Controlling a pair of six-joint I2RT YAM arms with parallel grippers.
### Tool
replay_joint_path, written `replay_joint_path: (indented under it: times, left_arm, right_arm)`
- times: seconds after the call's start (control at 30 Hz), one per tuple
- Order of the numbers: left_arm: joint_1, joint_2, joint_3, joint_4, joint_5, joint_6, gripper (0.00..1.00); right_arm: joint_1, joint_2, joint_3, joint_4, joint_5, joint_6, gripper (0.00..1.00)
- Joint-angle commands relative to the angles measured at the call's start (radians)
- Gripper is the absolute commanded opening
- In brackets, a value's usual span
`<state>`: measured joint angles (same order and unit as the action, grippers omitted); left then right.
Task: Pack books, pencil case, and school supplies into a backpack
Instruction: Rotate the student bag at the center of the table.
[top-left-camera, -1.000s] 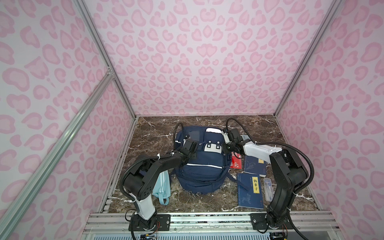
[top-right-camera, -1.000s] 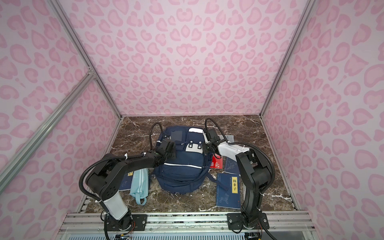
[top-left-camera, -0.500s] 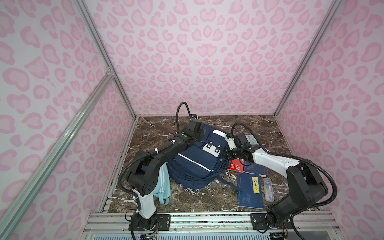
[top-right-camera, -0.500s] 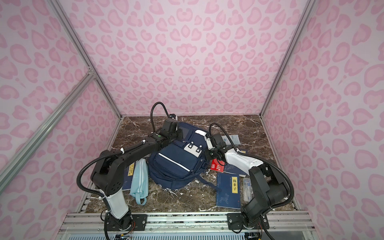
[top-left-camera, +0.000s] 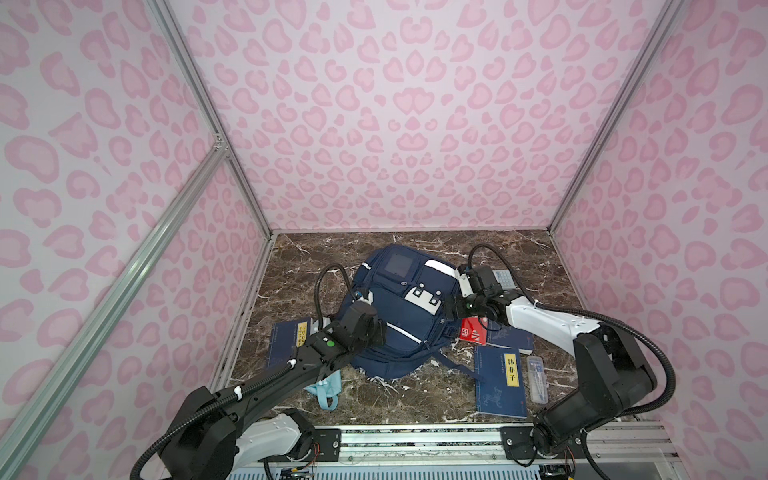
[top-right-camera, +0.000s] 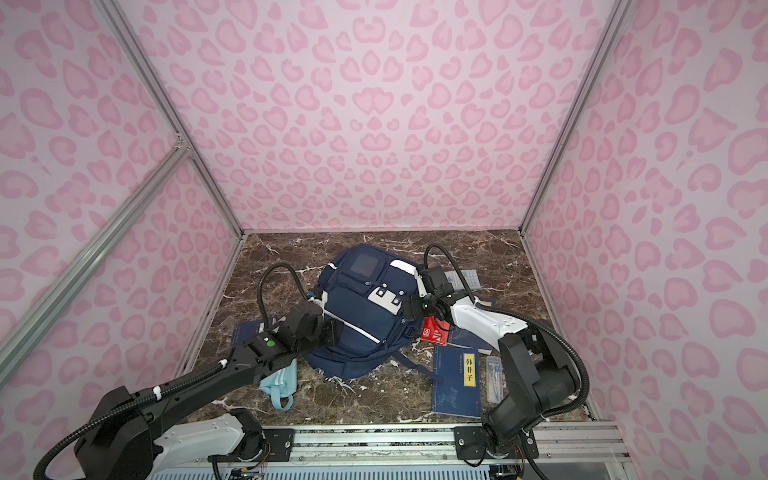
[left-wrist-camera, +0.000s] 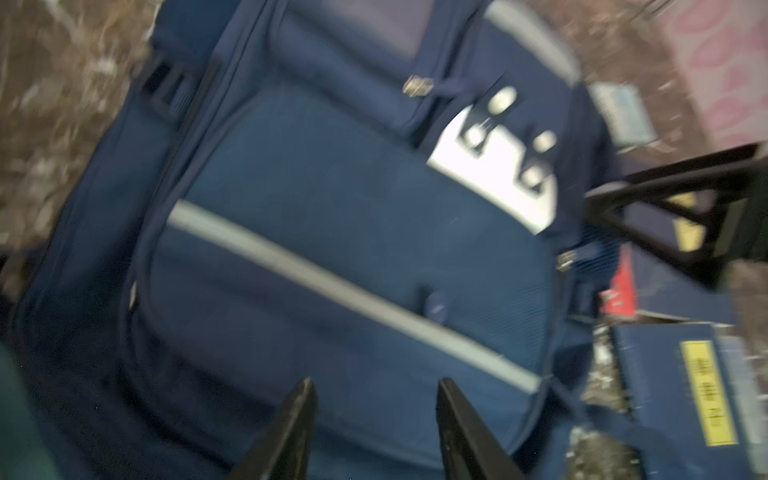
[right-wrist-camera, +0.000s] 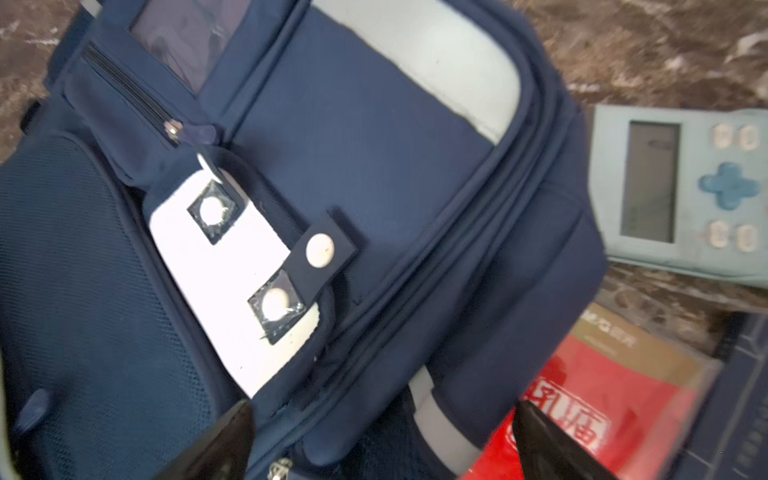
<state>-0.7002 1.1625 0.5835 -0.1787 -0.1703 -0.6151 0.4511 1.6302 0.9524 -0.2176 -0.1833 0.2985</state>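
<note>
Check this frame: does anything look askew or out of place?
Yes. The backpack lies flat and skewed diagonally on the table, and its visible zippers appear shut. The red pack rests partly on a dark-blue book, beside the backpack's side. The pencil case is partly hidden under the left arm.

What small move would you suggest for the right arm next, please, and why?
Probably lower the open right gripper and close its fingers on the zipper pull at the backpack's side. The backpack looks zipped shut, the left gripper is also open and empty, and the books, calculator and pencil case lie outside it.
</note>
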Motion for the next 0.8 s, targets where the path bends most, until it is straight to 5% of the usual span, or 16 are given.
replay_joint_path:
  times: [0.0,0.3,0.6,0.77]
  left_arm:
    - [0.019,0.055,-0.05,0.102,-0.063,-0.035,0.43]
    - [0.102,0.468,0.273,0.195,0.011,0.087,0.11]
    - [0.181,0.669,0.572,0.127,0.02,0.127,0.07]
    - [0.223,0.825,0.778,0.062,0.105,0.147,0.08]
  right_arm:
    - [0.004,0.066,0.01,0.048,0.017,0.103,0.94]
    - [0.021,0.078,0.008,0.05,-0.034,0.102,0.34]
    - [0.072,0.071,-0.002,0.064,-0.104,0.125,0.35]
    - [0.098,-0.03,-0.026,0.058,-0.049,0.122,0.54]
